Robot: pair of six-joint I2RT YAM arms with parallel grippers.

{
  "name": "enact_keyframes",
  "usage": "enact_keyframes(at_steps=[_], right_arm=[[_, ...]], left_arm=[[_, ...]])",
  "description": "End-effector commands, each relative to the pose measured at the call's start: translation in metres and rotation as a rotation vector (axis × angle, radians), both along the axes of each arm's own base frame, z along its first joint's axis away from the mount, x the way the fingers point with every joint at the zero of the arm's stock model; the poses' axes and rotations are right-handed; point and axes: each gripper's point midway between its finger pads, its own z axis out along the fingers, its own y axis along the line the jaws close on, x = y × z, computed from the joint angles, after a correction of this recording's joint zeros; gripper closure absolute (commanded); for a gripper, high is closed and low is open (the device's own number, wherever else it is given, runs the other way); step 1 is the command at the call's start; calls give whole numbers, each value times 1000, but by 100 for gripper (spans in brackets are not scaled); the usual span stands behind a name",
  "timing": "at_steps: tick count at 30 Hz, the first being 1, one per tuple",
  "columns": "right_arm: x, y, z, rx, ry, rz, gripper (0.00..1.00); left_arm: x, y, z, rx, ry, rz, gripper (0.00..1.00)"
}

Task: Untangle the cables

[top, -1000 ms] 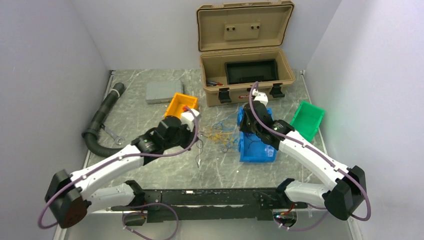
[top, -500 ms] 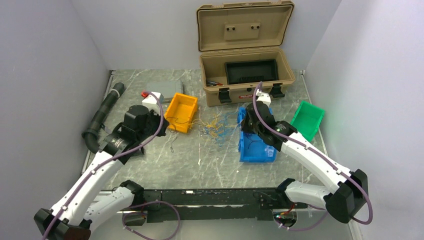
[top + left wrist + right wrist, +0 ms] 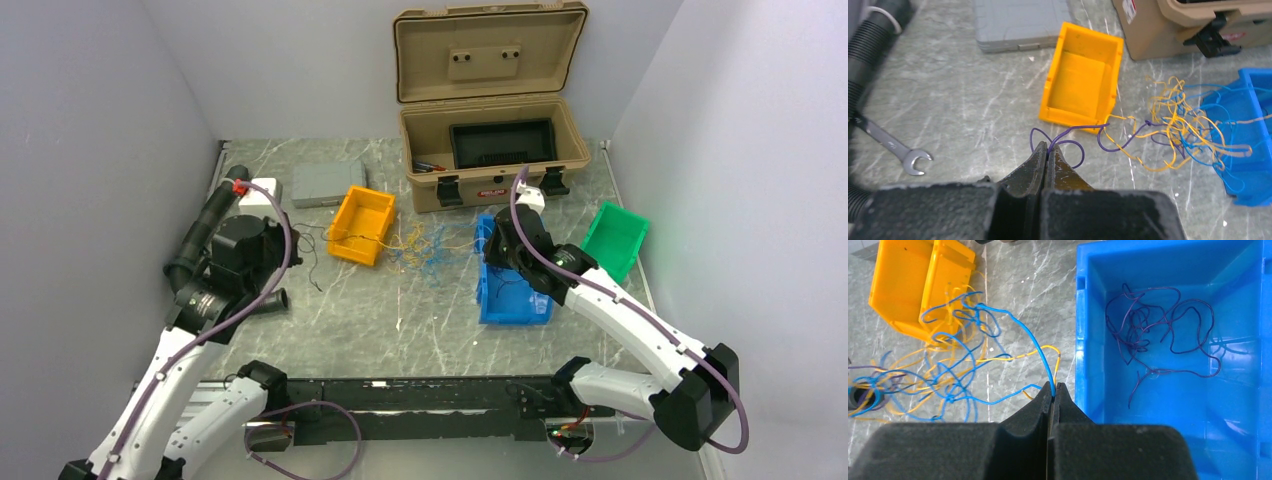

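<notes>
The cables (image 3: 428, 253) hang as a loose tangle of thin yellow and blue wires (image 3: 1183, 125) above the table between the orange bin (image 3: 362, 225) and the blue bin (image 3: 515, 305). My left gripper (image 3: 1047, 147) is shut on a purple cable (image 3: 1073, 131), which runs taut past the orange bin's corner into the tangle. At the blue bin's left rim (image 3: 1083, 340) my right gripper (image 3: 1053, 385) is shut on a blue cable (image 3: 1035, 347) that leads back to the tangle. Several purple wires (image 3: 1153, 325) lie loose inside the blue bin.
An open tan case (image 3: 490, 150) stands at the back. A green bin (image 3: 615, 240) sits at the right and a grey box (image 3: 328, 183) behind the orange bin. A black corrugated hose (image 3: 205, 225) and a wrench (image 3: 895, 147) lie along the left edge.
My left arm has swung far to the left and back, drawing the purple cable out of the tangle, which has stretched leftward. The right arm has barely moved.
</notes>
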Motion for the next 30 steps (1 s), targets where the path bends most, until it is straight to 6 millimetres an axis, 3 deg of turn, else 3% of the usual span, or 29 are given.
enact_keyframes(at_steps=[1,8,11,15,21,23,27,30], right_arm=[[2,0,3,18,-18,-3,100],[-1,6,-5,33,1,27,100],[-3,12,-10,45,13,60,100],[-8,33,-14,81,25,187,100],[-15,55,-22,95,74,325,99],[-18,62,-23,107,76,372,89],[-25,75,-15,158,40,462,57],[-30,83,-4,199,-10,523,45]], left_arm=[[-4,34,43,21,-123,156,100],[-20,65,76,-24,-256,302,100],[-24,65,84,-47,-296,295,100],[-20,31,92,-62,-343,89,100],[-27,-40,107,-107,-392,-319,100],[-35,-67,111,-132,-395,-481,100],[-48,-100,117,-185,-375,-691,100],[-57,-116,121,-221,-366,-806,100]])
